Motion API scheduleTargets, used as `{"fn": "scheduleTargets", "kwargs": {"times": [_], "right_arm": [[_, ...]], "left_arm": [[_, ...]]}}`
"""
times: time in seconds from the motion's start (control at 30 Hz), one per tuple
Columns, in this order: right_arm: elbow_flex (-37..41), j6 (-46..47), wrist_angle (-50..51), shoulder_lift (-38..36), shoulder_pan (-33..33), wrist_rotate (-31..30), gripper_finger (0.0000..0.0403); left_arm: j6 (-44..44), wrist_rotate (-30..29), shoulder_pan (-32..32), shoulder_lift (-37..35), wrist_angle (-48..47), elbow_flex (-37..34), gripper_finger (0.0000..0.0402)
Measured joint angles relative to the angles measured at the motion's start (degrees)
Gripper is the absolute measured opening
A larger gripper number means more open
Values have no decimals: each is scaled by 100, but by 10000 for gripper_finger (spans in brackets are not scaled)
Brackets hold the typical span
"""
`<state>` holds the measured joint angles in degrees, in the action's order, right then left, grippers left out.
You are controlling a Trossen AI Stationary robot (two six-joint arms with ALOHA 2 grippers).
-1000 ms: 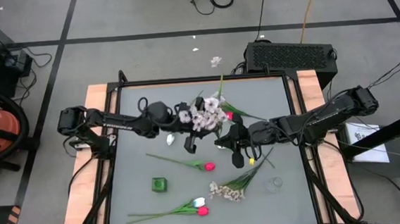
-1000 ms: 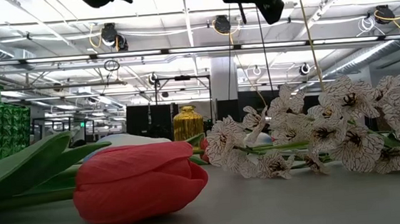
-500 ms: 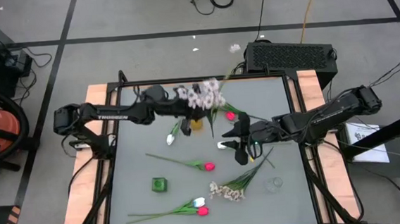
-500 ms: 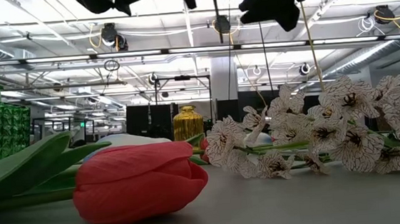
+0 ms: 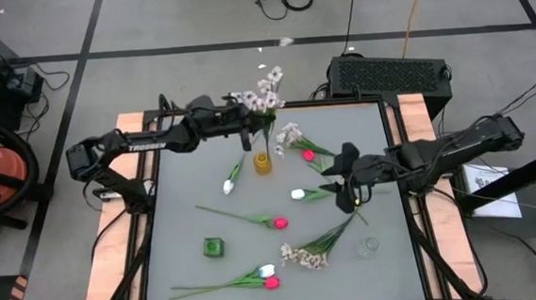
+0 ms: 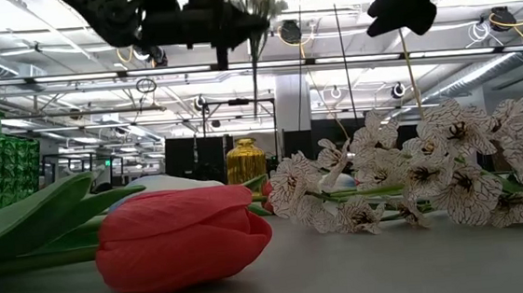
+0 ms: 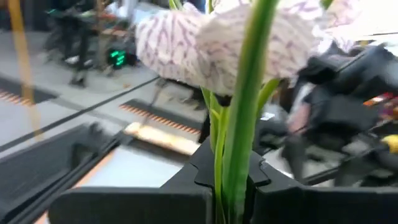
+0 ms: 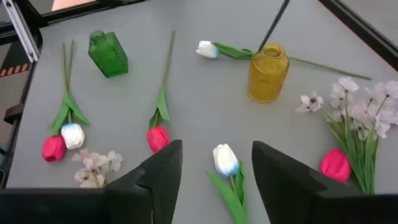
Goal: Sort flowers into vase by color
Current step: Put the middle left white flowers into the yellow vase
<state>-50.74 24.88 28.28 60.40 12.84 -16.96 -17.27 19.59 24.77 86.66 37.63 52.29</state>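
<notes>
My left gripper (image 5: 250,123) is shut on a spray of pale blossoms (image 5: 259,96), held up over the table's far middle. The spray's stem (image 8: 273,25) runs down to the mouth of the yellow vase (image 5: 263,162). Whether its tip is inside does not show. My right gripper (image 8: 216,146) hangs open above a white tulip (image 8: 225,158), which lies flat on the table right of centre. It touches nothing. Another spray (image 5: 291,134) and a pink tulip (image 5: 307,154) lie next to the yellow vase. My left gripper pinches the spray's green stem (image 7: 233,180) between its two fingers, a little below the blossoms. The fingers lie level, reaching in from the table's left, across the stem. The spray stands upright and clear of the table, blossoms on top, with its lower end at the yellow vase's mouth.
A green glass vase (image 5: 213,246) stands near left and a clear vase (image 5: 367,247) near right. On the table lie a white tulip (image 5: 229,184), a pink tulip (image 5: 280,223), a pink and white pair (image 5: 269,278) and another spray (image 5: 304,254).
My left gripper has carried the spray from the table's middle toward the far edge, and the spray now stands upright over the yellow vase. My right gripper has opened and drawn back toward the table's right edge.
</notes>
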Motion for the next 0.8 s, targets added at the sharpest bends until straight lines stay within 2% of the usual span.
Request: {"fn": "scheduleTargets", "kwargs": {"times": [0.13, 0.4, 0.8], "right_arm": [[0, -2, -23, -3, 0, -6, 179], [0, -22, -65, 70, 2, -102, 171], [0, -44, -60, 72, 2, -141, 171]], "left_arm": [[-84, -272, 134, 10, 226, -152, 20], [112, -344, 179, 6, 182, -229, 20], [424, -669, 275, 6, -299, -229, 20]]}}
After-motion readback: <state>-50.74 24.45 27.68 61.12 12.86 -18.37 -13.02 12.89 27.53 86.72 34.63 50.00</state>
